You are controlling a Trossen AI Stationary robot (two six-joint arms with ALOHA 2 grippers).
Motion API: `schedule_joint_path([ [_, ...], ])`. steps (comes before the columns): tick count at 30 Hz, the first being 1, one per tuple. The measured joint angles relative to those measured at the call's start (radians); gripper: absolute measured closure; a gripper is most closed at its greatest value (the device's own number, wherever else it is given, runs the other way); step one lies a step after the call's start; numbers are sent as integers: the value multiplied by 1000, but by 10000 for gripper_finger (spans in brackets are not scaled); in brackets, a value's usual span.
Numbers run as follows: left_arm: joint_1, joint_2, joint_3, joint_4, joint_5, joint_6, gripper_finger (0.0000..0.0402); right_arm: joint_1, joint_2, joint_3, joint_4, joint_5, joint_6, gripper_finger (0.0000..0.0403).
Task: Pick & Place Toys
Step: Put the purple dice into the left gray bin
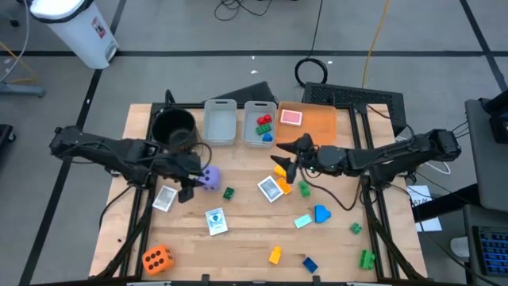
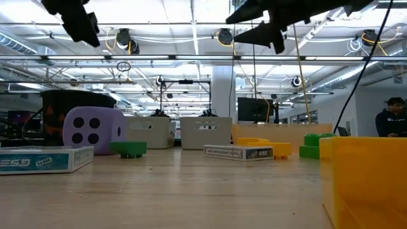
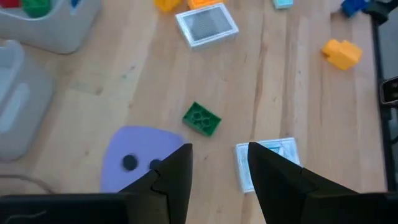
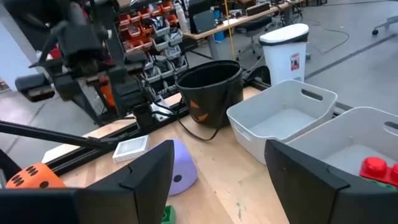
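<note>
The left claw (image 3: 214, 180) hangs with its fingers apart well above the wooden surface (image 3: 292, 81), the purple die (image 3: 134, 165) right beside it and a small green brick (image 3: 201, 118) just beyond; the die looks soft and light though too broad for an easy pinch, so I judge two opposite flat faces the place to take hold; the brick looks hard and slick, best nipped across its short sides. The right claw (image 4: 217, 180), also apart and empty, hovers farther off, facing the grey bins (image 4: 283, 121).
</note>
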Motion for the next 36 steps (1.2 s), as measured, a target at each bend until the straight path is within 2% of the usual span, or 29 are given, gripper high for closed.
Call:
schedule_joint_path([
  [9, -1, -97, 0, -23, -60, -40, 243, 0, 130, 108, 3, -2, -3, 161],
  [22, 30, -82, 0, -28, -113, 112, 236, -3, 137, 115, 8, 28, -41, 161],
  [27, 58, -81, 0, -31, -113, 113, 193, -3, 137, 115, 7, 25, -63, 161],
  [36, 102, -80, 0, -31, -44, 125, 71, -3, 137, 115, -9, 20, -119, 161],
])
